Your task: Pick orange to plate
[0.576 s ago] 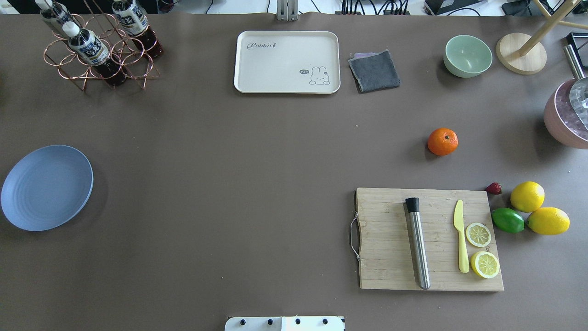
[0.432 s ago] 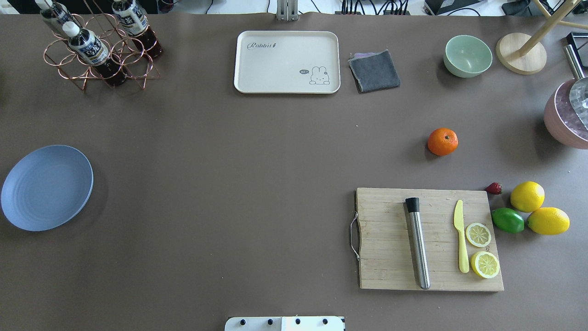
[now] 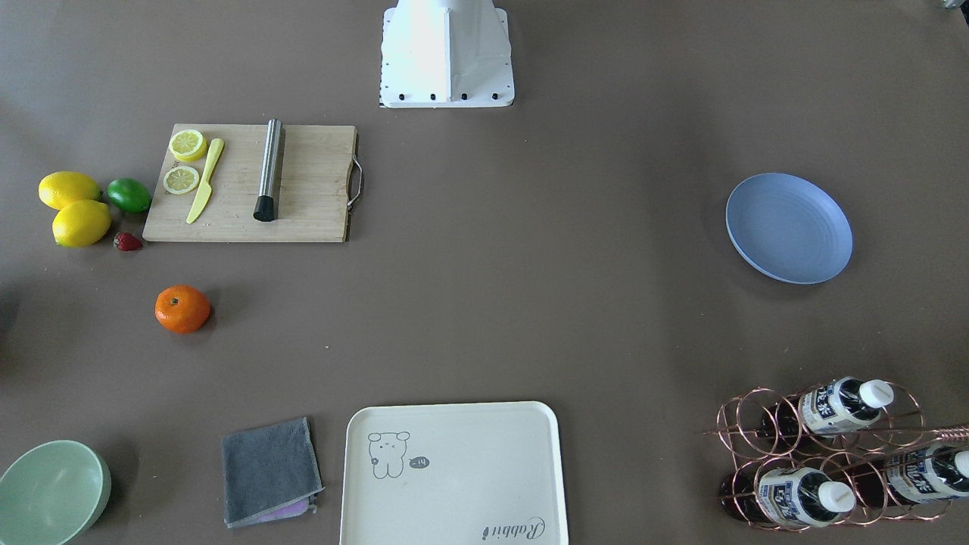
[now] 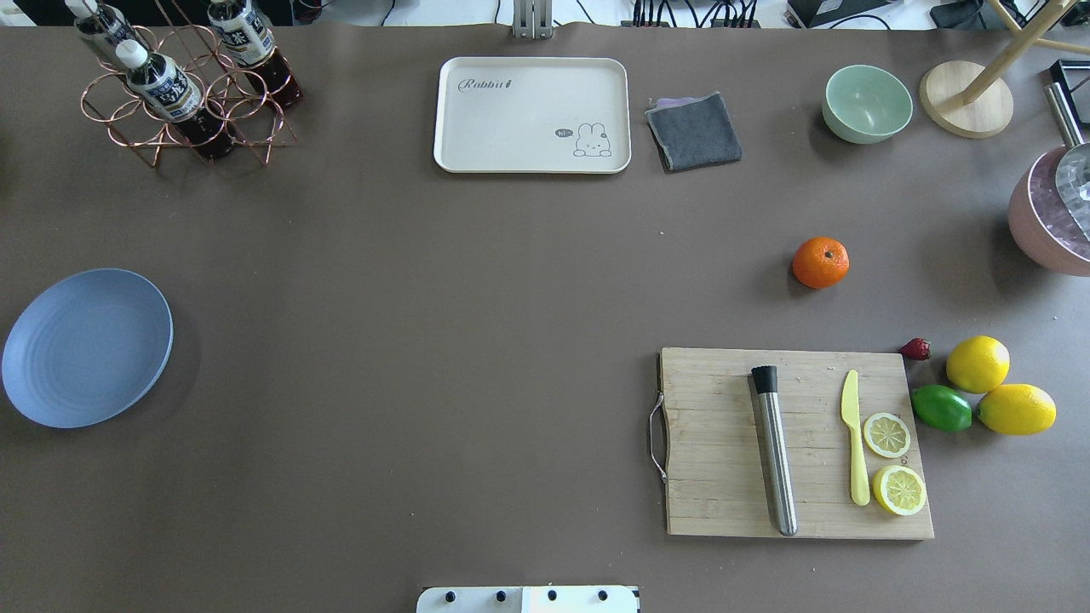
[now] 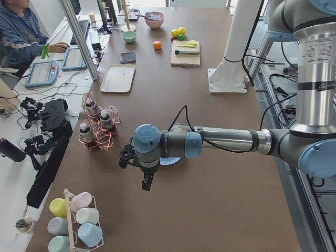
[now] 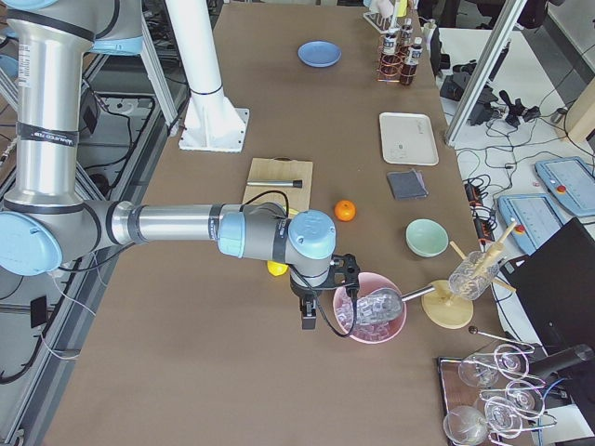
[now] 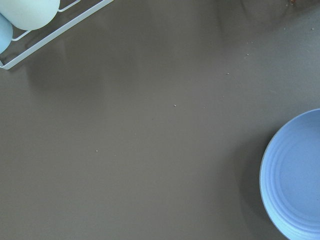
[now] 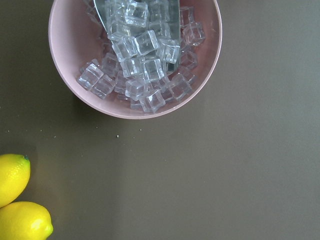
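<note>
The brown table (image 4: 443, 289) carries everything; on it the plate (image 4: 87, 347) is a wide, shallow, pale blue round with faint concentric rings, lying flat at the table's 9 o'clock edge in the overhead view; the orange (image 4: 821, 261) is a small, bright, slightly flattened ball with a dark stem dot on top, resting on bare table at about 2 o'clock from the table's middle and at 12 o'clock from the cutting board (image 4: 724, 477), apart from it. Only the two side views show the arms; the overhead and front views take in the orange and the plate together; the left wrist view catches the plate's rim at its 4 o'clock corner; the right wrist view shows a pink bowl (image 8: 90, 102) of ice cubes and two lemons (image 8: 12, 177). In the exterior right view the right end effector (image 6: 309, 316) hangs just beside the pink bowl, with the orange at its 1 o'clock, apart from it; in the exterior left view the left end effector (image 5: 147, 184) hangs near the plate, with the orange well apart at 12 o'clock, at the table's far end; how far either end effector is open, or whether it holds anything, cannot be told from these views.
</note>
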